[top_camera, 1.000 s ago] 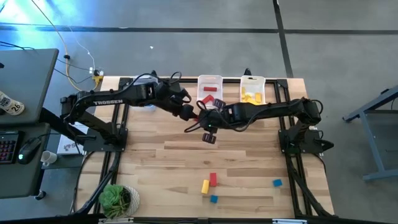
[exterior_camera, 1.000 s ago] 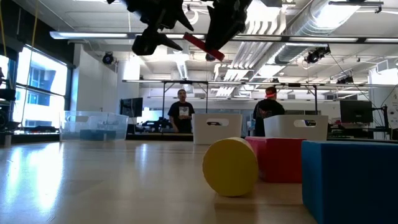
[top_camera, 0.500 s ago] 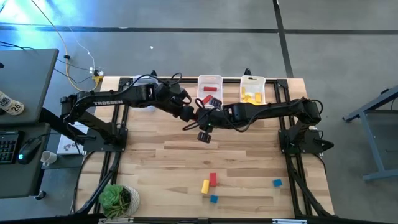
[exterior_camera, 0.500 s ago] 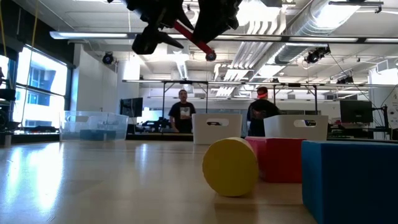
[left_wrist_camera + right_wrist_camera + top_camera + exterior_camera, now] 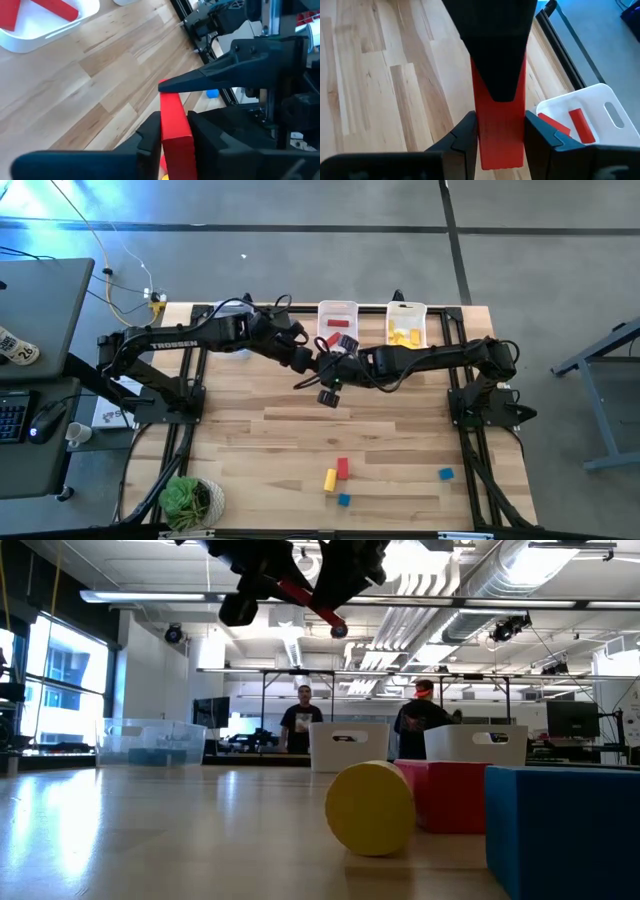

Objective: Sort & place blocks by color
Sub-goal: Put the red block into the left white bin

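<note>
A red bar block (image 5: pixel 306 602) hangs high over the table's middle, in front of the bins, with both grippers shut on it. My left gripper (image 5: pixel 175 125) has one end and my right gripper (image 5: pixel 500 135) the other. From above they meet, left (image 5: pixel 306 360) and right (image 5: pixel 334 366). Loose blocks lie near the front edge: red (image 5: pixel 342 468), yellow (image 5: pixel 329 479) and two blue (image 5: pixel 343 500) (image 5: pixel 445 474). My left gripper pinches the bar's left-hand end (image 5: pixel 175 137) between its two fingers, which lie along the bar. The bar is tilted and clear of the table. My right gripper pinches the bar's opposite end (image 5: pixel 500 145) between its two fingers, also along its length. It comes from the table's right. The left gripper's finger (image 5: pixel 495 55) covers the bar's far end.
At the far edge stand a white bin (image 5: pixel 337 312) holding red blocks and another (image 5: pixel 406 310) holding yellow ones; a clear bin (image 5: pixel 230 348) sits under the left arm. A potted plant (image 5: pixel 190 500) is at the near left corner. People stand in the room beyond.
My right gripper has carried the red bar a little toward the table's left, between the left gripper's open fingers. The left gripper has shut on the bar's end. The bar stays lifted and tilted.
</note>
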`<action>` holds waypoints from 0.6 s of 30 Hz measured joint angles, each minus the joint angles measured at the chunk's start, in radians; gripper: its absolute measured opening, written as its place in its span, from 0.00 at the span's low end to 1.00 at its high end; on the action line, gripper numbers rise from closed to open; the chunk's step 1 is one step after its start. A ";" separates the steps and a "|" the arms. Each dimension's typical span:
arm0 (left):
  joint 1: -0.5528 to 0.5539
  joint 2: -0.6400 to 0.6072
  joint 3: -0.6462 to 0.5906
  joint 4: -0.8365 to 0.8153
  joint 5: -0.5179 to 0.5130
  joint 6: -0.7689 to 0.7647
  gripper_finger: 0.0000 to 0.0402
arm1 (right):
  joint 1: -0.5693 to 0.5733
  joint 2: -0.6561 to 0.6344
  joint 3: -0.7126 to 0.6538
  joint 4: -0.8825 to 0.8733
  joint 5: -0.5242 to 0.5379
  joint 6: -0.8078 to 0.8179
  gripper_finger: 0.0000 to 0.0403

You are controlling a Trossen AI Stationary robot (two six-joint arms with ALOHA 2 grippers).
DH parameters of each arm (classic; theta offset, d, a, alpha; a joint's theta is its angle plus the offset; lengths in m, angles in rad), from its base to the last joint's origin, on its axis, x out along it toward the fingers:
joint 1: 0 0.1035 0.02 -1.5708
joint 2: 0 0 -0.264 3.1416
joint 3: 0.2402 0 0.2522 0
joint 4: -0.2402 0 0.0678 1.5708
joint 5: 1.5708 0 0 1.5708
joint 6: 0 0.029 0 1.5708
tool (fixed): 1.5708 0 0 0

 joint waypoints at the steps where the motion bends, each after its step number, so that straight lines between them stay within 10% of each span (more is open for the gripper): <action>1: 0.001 0.000 0.000 0.000 -0.002 -0.001 0.13 | 0.000 0.000 0.000 -0.002 0.008 -0.001 0.25; 18: -0.002 0.000 0.000 0.012 -0.031 0.081 0.10 | -0.013 0.000 0.000 0.002 -0.001 -0.017 0.39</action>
